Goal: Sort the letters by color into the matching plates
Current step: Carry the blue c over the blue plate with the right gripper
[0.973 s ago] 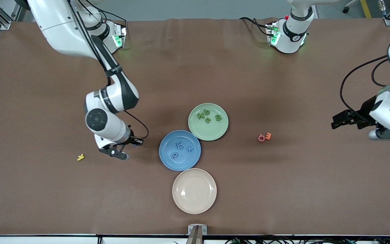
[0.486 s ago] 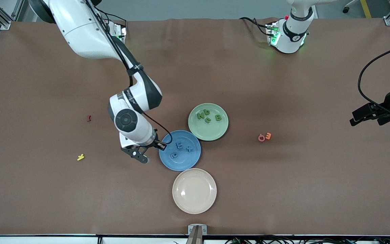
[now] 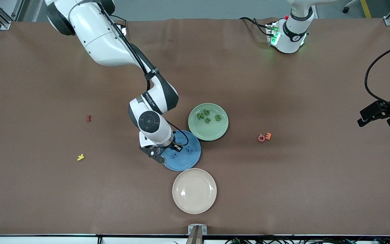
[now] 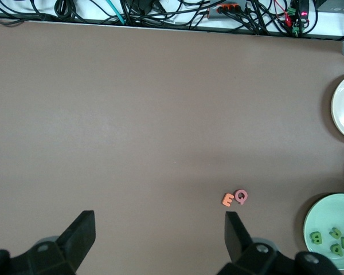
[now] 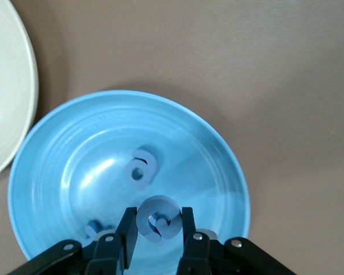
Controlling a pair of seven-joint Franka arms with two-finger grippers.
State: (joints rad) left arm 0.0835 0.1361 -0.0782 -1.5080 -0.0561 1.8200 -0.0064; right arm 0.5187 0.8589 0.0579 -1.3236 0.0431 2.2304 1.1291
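Counter: brown counter (image 3: 283, 189) with three plates close together near the middle.
Right end effector: right end effector (image 5: 156, 236) hangs over the blue plate (image 3: 190, 162), its fingers (image 5: 126, 227) pinched on a round blue letter (image 5: 157, 220).
Blue plate: it also has a blue letter like an "e" (image 3: 174, 155) and a blue plus sign (image 3: 190, 148) lying in it. It touches the green plate and the cream plate.
Green plate: pale green plate (image 3: 208, 134) sits farther from the front camera than the blue one. Four green letters (image 3: 208, 117) lie in it, among them an N, a small curved one and a B.
Cream plate: cream plate (image 3: 194, 190) is nearest the front camera, nothing in it.
Left end effector: left end effector (image 4: 160, 232) waits up in the air at the left arm's end of the counter, fingers wide apart, holding nothing.
Other pieces: a pink Q (image 3: 261, 138) and an orange E (image 3: 268, 136) touch each other toward the left arm's end. A yellow piece (image 3: 80, 157) and a red piece (image 3: 88, 118) lie toward the right arm's end, well apart.
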